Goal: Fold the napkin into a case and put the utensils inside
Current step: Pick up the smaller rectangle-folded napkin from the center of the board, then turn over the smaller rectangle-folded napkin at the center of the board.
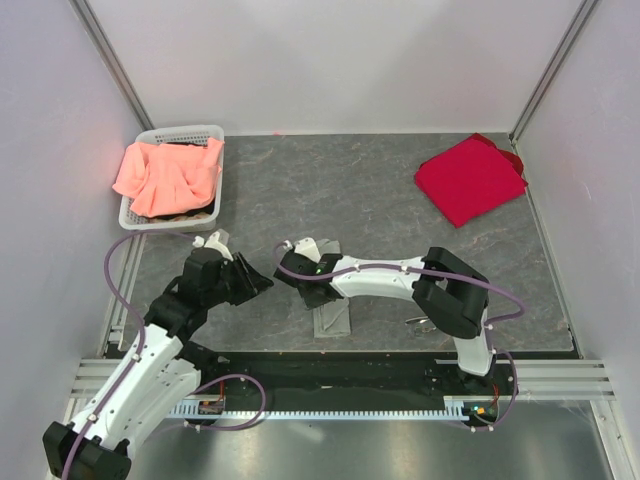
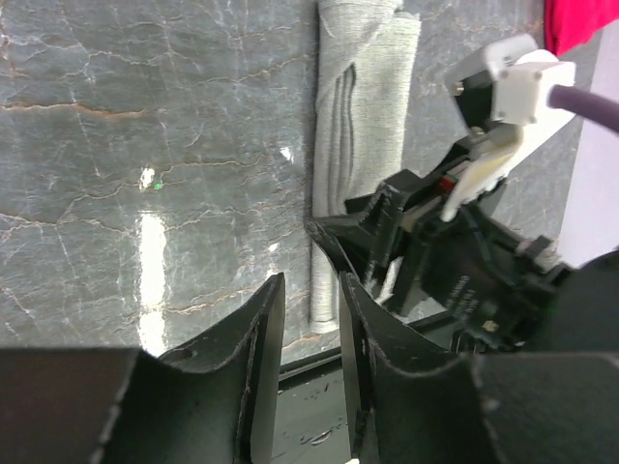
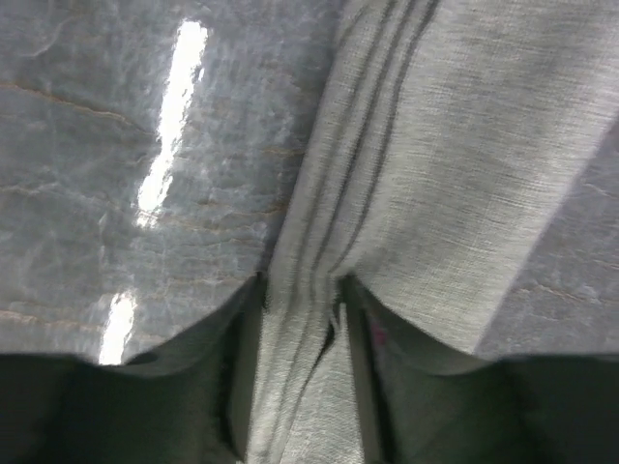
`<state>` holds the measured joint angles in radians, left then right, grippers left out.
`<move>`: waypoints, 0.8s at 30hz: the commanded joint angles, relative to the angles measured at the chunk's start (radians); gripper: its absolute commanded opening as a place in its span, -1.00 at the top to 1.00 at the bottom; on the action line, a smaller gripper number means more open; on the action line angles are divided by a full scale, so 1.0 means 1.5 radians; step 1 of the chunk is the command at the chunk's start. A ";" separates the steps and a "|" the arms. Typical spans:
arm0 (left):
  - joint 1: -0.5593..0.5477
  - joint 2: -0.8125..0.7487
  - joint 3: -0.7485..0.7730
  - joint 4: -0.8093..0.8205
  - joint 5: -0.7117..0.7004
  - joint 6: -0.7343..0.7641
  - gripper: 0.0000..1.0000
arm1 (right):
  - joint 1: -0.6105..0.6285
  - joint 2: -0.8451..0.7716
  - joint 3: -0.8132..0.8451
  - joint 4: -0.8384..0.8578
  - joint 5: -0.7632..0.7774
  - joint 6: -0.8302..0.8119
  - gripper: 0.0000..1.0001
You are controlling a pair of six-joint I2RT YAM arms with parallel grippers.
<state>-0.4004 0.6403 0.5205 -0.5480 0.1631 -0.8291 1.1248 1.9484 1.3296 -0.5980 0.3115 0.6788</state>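
Note:
The grey-green napkin (image 1: 335,320) lies near the table's front edge, folded into a narrow strip (image 2: 363,126). My right gripper (image 1: 303,283) reaches in from the right over its far end. In the right wrist view its jaws (image 3: 300,295) are closing on the napkin's (image 3: 435,145) layered folded edge, which bunches between the fingers. My left gripper (image 1: 262,280) hovers just left of the right one, above the table. It is open (image 2: 311,290) with nothing between its fingers. Thin silvery utensils (image 1: 419,322) show beside the right arm's elbow, partly hidden by it.
A white basket (image 1: 215,132) holding a salmon-orange cloth (image 1: 165,175) stands at the back left. A bright red cloth (image 1: 470,178) lies at the back right. White walls close in the table, and the black rail (image 1: 330,365) runs along its front edge.

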 commanded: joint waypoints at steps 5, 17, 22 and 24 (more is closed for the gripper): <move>0.003 -0.020 0.010 -0.005 0.019 -0.019 0.27 | 0.023 0.086 0.044 -0.048 0.116 0.043 0.76; 0.003 -0.023 0.034 -0.026 -0.007 -0.018 0.27 | -0.018 -0.095 0.026 0.145 -0.174 -0.036 1.00; 0.003 -0.041 0.043 -0.039 -0.032 -0.039 0.29 | -0.071 -0.130 -0.066 0.255 -0.360 -0.017 1.00; 0.003 -0.062 0.042 -0.039 -0.041 -0.056 0.29 | -0.093 -0.131 -0.124 0.345 -0.448 -0.004 1.00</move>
<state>-0.3996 0.5915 0.5423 -0.5983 0.1474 -0.8516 1.0382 1.7702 1.2728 -0.3275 -0.0563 0.6460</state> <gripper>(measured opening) 0.360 0.020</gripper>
